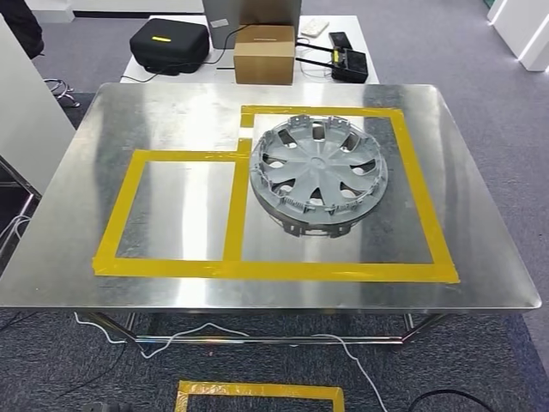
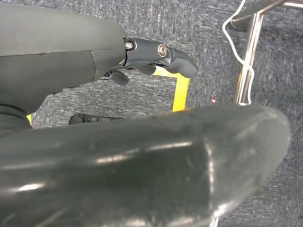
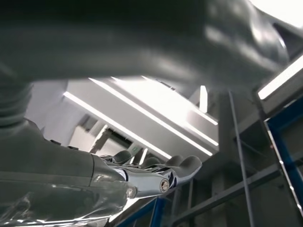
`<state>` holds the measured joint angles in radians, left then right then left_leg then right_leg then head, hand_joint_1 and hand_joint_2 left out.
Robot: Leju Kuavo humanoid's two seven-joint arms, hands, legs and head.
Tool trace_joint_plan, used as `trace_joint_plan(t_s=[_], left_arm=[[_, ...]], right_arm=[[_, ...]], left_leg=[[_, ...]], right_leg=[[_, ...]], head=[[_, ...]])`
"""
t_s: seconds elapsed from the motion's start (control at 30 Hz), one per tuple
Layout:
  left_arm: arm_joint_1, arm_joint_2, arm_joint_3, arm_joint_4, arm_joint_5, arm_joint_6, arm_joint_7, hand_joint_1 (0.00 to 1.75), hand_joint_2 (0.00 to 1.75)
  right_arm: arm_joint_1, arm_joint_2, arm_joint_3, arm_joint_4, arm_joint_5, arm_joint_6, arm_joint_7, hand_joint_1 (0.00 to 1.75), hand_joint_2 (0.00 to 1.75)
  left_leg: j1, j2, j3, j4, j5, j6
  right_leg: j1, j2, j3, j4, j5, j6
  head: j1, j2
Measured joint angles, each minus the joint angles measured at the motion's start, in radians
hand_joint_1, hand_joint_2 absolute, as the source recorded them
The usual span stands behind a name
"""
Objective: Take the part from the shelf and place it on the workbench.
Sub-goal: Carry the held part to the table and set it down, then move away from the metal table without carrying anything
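Looks basically done: the workbench (image 1: 162,112) has the hubcap (image 1: 318,176) lying flat inside the bigger yellow tape box (image 1: 414,176). The left hand (image 2: 157,56) and right hand (image 3: 157,175) both hold nothing, fingers loosely straight.
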<state>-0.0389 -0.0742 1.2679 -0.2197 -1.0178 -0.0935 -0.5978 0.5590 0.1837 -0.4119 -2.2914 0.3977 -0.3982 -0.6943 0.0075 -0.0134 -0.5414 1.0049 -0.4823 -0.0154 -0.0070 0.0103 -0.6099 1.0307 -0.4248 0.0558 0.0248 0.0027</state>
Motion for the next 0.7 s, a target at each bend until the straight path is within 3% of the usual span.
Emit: trace_joint_plan(t_s=[0.07, 0.17, 0.2, 0.23, 0.27, 0.33, 0.4, 0.47, 0.5, 0.57, 0.63, 0.67, 0.7], left_arm=[[0.0, -0.003, 0.006, 0.0, -0.001, 0.0, 0.0, 0.0, 0.0], [0.001, -0.003, 0.015, -0.001, -0.002, 0.001, 0.0, 0.0, 0.0], [0.002, -0.004, 0.019, -0.002, -0.002, 0.002, 0.0, 0.0, 0.0], [0.003, -0.004, 0.023, -0.002, -0.003, 0.003, 0.001, 0.0, 0.0], [0.003, -0.005, 0.027, -0.003, -0.004, 0.005, 0.002, 0.0, 0.0], [0.003, -0.008, 0.034, -0.004, -0.008, 0.008, 0.004, 0.0, 0.0], [0.003, -0.01, 0.039, -0.005, -0.014, 0.01, 0.006, 0.0, 0.0], [0.003, -0.011, 0.045, -0.006, -0.022, 0.012, 0.008, 0.0, 0.0], [0.004, -0.011, 0.048, -0.006, -0.025, 0.012, 0.009, 0.0, 0.0], [0.007, -0.011, 0.055, -0.007, -0.032, 0.013, 0.014, 0.0, 0.0], [0.007, -0.011, 0.058, -0.007, -0.039, 0.014, 0.019, 0.0, 0.0], [0.006, -0.012, 0.059, -0.007, -0.042, 0.014, 0.02, 0.0, 0.0], [0.005, -0.012, 0.059, -0.007, -0.046, 0.013, 0.022, 0.0, 0.0]], right_arm=[[-0.002, 0.034, -0.044, 0.01, 0.004, 0.026, 0.0, 0.0, 0.0], [-0.024, 0.075, -0.123, 0.066, 0.026, 0.062, 0.017, 0.0, 0.0], [-0.038, 0.086, -0.156, 0.106, 0.043, 0.073, 0.033, 0.0, 0.0], [-0.057, 0.094, -0.192, 0.157, 0.069, 0.084, 0.052, 0.0, 0.0], [-0.085, 0.102, -0.235, 0.221, 0.106, 0.097, 0.073, 0.0, 0.0], [-0.163, 0.112, -0.345, 0.39, 0.227, 0.116, 0.102, 0.0, 0.0], [-0.255, 0.116, -0.483, 0.592, 0.376, 0.112, 0.103, 0.0, 0.87], [-0.334, 0.112, -0.624, 0.793, 0.523, 0.089, 0.129, 0.0, 1.75], [-0.363, 0.108, -0.685, 0.884, 0.592, 0.072, 0.165, 0.0, 1.75], [-0.414, 0.097, -0.79, 1.069, 0.726, 0.036, 0.268, 0.0, 0.87], [-0.451, 0.079, -0.864, 1.246, 0.826, 0.01, 0.392, 0.0, 0.0], [-0.466, 0.069, -0.895, 1.331, 0.866, 0.007, 0.457, 0.0, 0.0], [-0.478, 0.059, -0.922, 1.412, 0.897, 0.011, 0.522, 0.0, 0.0]], left_leg=[[0.002, 0.004, -0.006, -0.004, 0.01, 0.016], [-0.001, 0.008, -0.026, -0.005, 0.027, 0.028], [-0.003, 0.009, -0.035, -0.005, 0.034, 0.028], [-0.005, 0.01, -0.043, -0.005, 0.041, 0.028], [-0.007, 0.01, -0.05, -0.005, 0.048, 0.028], [-0.009, 0.011, -0.061, -0.004, 0.061, 0.024], [-0.01, 0.01, -0.066, -0.006, 0.075, 0.016], [-0.008, 0.009, -0.067, -0.011, 0.09, 0.004], [-0.007, 0.009, -0.069, -0.013, 0.096, -0.002], [-0.006, 0.008, -0.08, 0.002, 0.067, -0.015], [-0.004, 0.008, -0.108, 0.088, -0.026, -0.024], [-0.004, 0.008, -0.125, 0.152, -0.073, -0.028], [-0.003, 0.008, -0.137, 0.208, -0.102, -0.031]], right_leg=[[-0.002, -0.001, -0.012, 0.03, -0.034, 0.009], [-0.002, -0.002, -0.069, 0.204, -0.156, 0.019], [-0.002, -0.002, -0.078, 0.251, -0.18, 0.019], [-0.002, -0.002, -0.07, 0.265, -0.184, 0.018], [-0.001, -0.002, -0.04, 0.238, -0.168, 0.016], [0.002, -0.003, 0.064, 0.096, -0.123, 0.005], [0.008, -0.005, 0.137, -0.017, -0.102, -0.005], [0.013, -0.006, 0.14, -0.04, -0.096, -0.013], [0.012, -0.006, 0.134, -0.044, -0.089, -0.02], [0.008, -0.008, 0.119, -0.051, -0.068, -0.035], [0.005, -0.009, 0.099, -0.054, -0.045, -0.043], [0.005, -0.009, 0.086, -0.053, -0.035, -0.045], [0.005, -0.009, 0.073, -0.052, -0.024, -0.045]], head=[[0.003, 0.0], [0.007, 0.0], [0.007, 0.0], [0.007, 0.0], [0.007, 0.0], [0.007, 0.0], [0.006, 0.0], [0.006, 0.0], [0.007, 0.0], [0.006, 0.0], [0.002, 0.0], [0.0, 0.0], [0.0, 0.0]])
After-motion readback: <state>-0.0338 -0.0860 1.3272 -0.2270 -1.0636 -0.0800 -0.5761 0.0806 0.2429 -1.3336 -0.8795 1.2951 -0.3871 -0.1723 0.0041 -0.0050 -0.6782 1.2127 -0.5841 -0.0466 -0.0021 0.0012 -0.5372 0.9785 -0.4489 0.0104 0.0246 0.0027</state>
